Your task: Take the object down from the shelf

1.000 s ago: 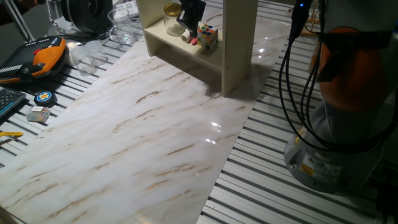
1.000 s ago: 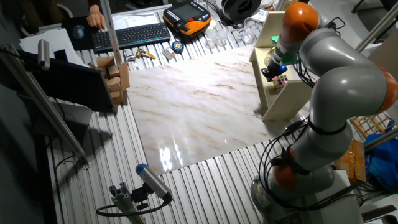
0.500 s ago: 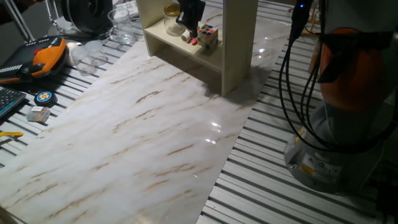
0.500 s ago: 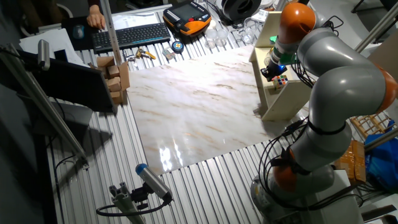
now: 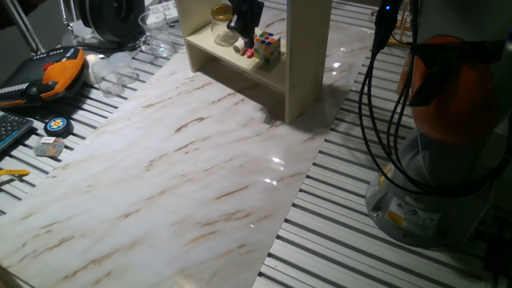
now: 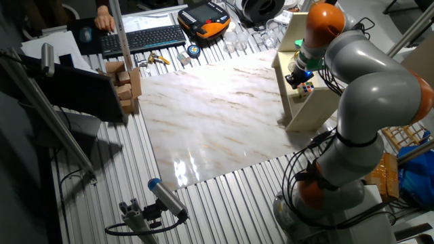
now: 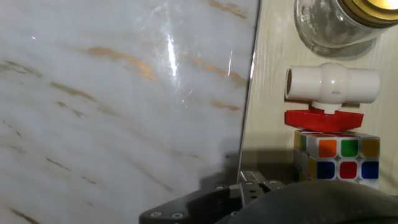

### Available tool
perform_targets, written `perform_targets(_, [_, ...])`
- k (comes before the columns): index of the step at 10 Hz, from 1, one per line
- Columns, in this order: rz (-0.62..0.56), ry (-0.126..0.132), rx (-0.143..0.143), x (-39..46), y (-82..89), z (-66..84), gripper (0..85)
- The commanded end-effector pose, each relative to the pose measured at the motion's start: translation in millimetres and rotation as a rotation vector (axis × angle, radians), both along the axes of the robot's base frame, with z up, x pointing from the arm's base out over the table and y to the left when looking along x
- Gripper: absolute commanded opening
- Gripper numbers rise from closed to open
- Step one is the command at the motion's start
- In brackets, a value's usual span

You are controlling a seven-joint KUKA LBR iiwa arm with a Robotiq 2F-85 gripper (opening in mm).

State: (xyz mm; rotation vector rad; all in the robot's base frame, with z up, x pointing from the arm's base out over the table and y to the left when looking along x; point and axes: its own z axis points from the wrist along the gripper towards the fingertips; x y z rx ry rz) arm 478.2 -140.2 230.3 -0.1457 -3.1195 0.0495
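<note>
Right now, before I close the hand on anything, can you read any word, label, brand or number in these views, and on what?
None can be read.
Yellow label on the robot's grey base: print too small.
Round blue-and-white disc on the slatted table: marking blurred.
Multicoloured puzzle cube on the cream wooden shelf: stickers only.

A robotics lab is shown. A marble-patterned board (image 6: 210, 115) is laid on a slatted aluminium bench (image 6: 224, 203), on which a large grey-and-orange arm (image 6: 369, 88) is mounted. A keyboard (image 6: 139, 38), an orange teach pendant (image 6: 203, 19) and bundled black cables (image 5: 372, 104) are seen around it, and metal camera stands (image 6: 61, 129) are set alongside.
</note>
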Motion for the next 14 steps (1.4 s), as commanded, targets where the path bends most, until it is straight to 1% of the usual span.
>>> perform_targets(1, [-0.002, 0.0, 0.0, -1.4, -0.9, 0.9, 0.0])
perform_targets(2, [-0.002, 0.0, -0.003, -2.8, -1.8, 1.5, 0.0])
perform_targets(4, [0.008, -0.008, -0.006, -8.3, -9.6, -0.3, 0.0])
perform_targets(6, [0.01, -0.012, -0.014, -11.8, -18.6, 2.1, 0.0])
perform_targets(7, [-0.008, -0.004, 0.008, -12.4, -23.2, 4.3, 0.0])
perform_targets(8, [-0.011, -0.001, 0.017, -12.7, -26.1, 5.8, 0.0])
perform_targets(10, [-0.003, -0.003, 0.009, -12.4, -29.8, 6.4, 0.0])
perform_targets(12, [0.006, -0.006, 0.008, -11.5, -35.1, 6.4, 0.0])
perform_targets(14, [0.022, -0.015, 0.01, -8.7, -44.9, 3.2, 0.0])
